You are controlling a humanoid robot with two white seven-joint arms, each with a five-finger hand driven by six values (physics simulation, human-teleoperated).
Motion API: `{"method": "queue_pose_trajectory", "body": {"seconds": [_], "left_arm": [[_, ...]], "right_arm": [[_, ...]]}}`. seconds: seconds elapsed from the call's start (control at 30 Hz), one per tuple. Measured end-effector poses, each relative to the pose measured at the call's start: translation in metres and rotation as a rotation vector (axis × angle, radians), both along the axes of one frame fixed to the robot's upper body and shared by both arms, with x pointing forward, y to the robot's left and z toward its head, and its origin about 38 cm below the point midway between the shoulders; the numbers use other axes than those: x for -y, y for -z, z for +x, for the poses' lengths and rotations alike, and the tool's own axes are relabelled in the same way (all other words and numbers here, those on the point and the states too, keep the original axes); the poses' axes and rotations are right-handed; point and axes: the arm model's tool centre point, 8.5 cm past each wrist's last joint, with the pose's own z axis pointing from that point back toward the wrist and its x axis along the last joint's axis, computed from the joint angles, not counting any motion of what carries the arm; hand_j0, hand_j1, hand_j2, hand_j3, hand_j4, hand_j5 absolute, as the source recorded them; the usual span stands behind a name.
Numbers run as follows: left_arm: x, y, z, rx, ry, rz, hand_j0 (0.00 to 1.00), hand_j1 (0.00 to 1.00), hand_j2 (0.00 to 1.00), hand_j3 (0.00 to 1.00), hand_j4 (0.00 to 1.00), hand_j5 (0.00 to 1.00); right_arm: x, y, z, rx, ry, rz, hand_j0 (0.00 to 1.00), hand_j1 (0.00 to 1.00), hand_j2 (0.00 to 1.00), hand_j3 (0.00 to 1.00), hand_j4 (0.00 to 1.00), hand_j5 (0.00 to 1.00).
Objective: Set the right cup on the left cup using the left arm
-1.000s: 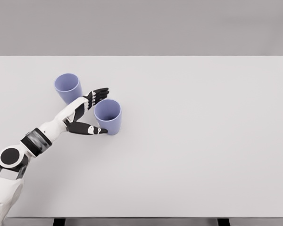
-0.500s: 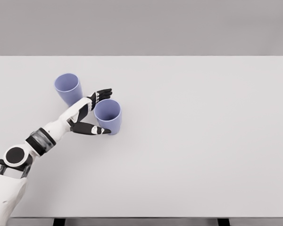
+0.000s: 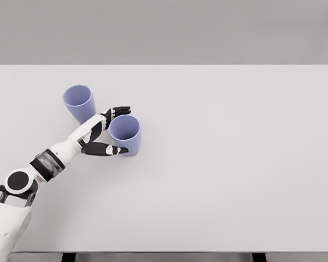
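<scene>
Left hand [image 3: 105,132] open around the right cup [image 3: 125,135]: thumb at the cup's 7 o'clock near the base, fingers [image 3: 118,111] up at 11 by the rim. I can't tell if they touch yet; no firm grip, as far as I can see. Table [image 3: 218,153] is wide; both cups sit at its 9–10 o'clock. Left cup [image 3: 80,102] stands upright at 10 o'clock from the right one, near but apart. I read this as the pre-grasp step. Next I'd close, lift clear, carry to 10 o'clock, lower onto the left cup. Both cups look empty, mouths up.
</scene>
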Motion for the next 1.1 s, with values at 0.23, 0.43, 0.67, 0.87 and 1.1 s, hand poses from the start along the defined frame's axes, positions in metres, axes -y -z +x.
{"method": "queue_pose_trajectory", "body": {"seconds": [0.23, 0.43, 0.67, 0.87, 1.1], "left_arm": [[0.000, 0.000, -0.001, -0.001, 0.001, -0.001, 0.79, 0.79, 0.79, 0.79, 0.79, 0.79], [0.000, -0.001, -0.001, 0.001, 0.002, -0.003, 0.76, 0.76, 0.76, 0.76, 0.76, 0.76], [-0.002, -0.004, 0.000, 0.005, 0.002, -0.002, 0.70, 0.70, 0.70, 0.70, 0.70, 0.70], [-0.003, -0.006, 0.001, 0.010, 0.002, -0.002, 0.70, 0.70, 0.70, 0.70, 0.70, 0.70], [0.001, -0.017, 0.001, 0.031, 0.013, -0.007, 0.69, 0.69, 0.69, 0.69, 0.69, 0.69]], "right_arm": [[0.000, 0.000, 0.000, 0.000, 0.000, 0.000, 1.00, 1.00, 1.00, 1.00, 1.00, 1.00], [0.000, 0.000, 0.000, 0.000, 0.000, 0.000, 1.00, 1.00, 1.00, 1.00, 1.00, 1.00], [0.000, 0.000, 0.000, 0.000, 0.000, 0.000, 1.00, 1.00, 1.00, 1.00, 1.00, 1.00], [0.000, 0.000, 0.000, 0.000, 0.000, 0.000, 1.00, 1.00, 1.00, 1.00, 1.00, 1.00], [0.000, 0.000, 0.000, 0.000, 0.000, 0.000, 1.00, 1.00, 1.00, 1.00, 1.00, 1.00]]}}
